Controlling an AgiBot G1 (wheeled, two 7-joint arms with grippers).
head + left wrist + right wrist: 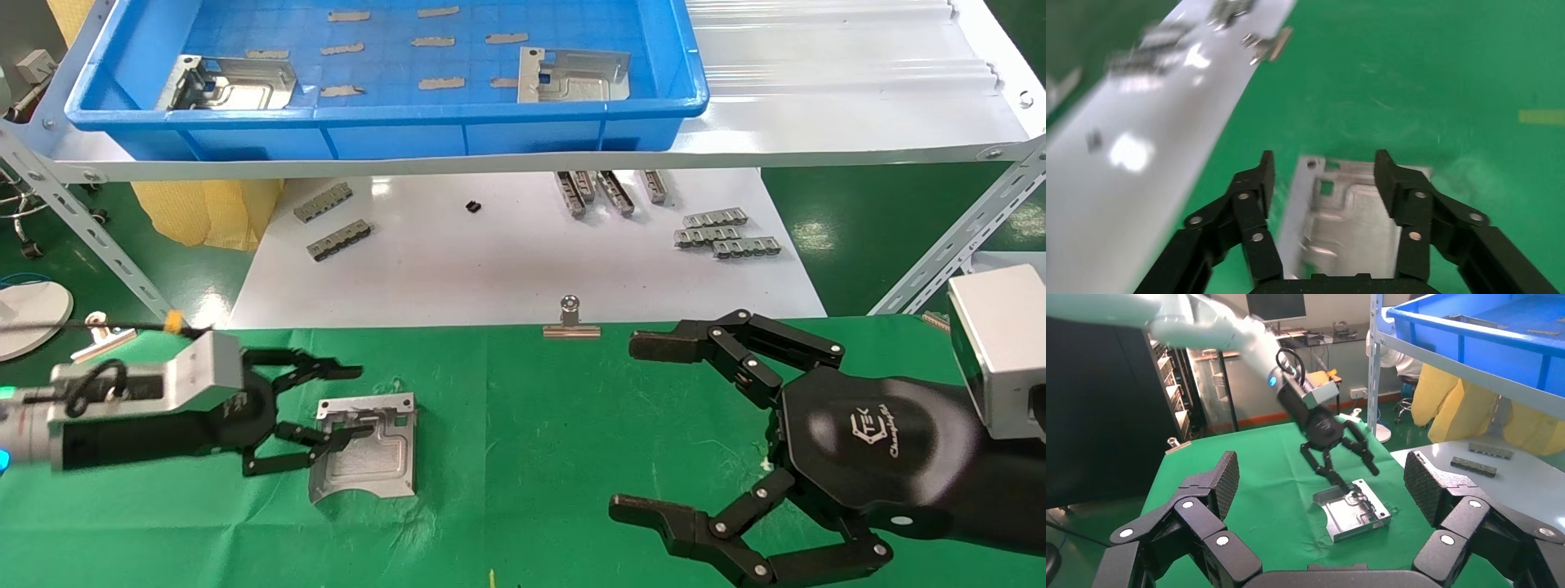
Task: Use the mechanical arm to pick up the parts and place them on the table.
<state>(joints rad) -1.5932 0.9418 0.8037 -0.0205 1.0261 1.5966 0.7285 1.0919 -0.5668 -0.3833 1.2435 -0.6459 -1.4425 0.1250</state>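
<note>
While our left gripper [323, 412] hangs spread over the part [368, 445] lying flat on the green table [523, 457], we judge the placing step finished; next we should lift clear and reach beyond it to the blue tray [490, 131], where two more parts wait. Our right gripper [641, 429] idles alongside, spread wide.

There were three shiny metal parts: one [365, 445] lay between the left gripper's [331, 408] spread fingers, and two [231, 82] [574, 75] sat in the blue tray [384, 131], far from any fingers.
</note>
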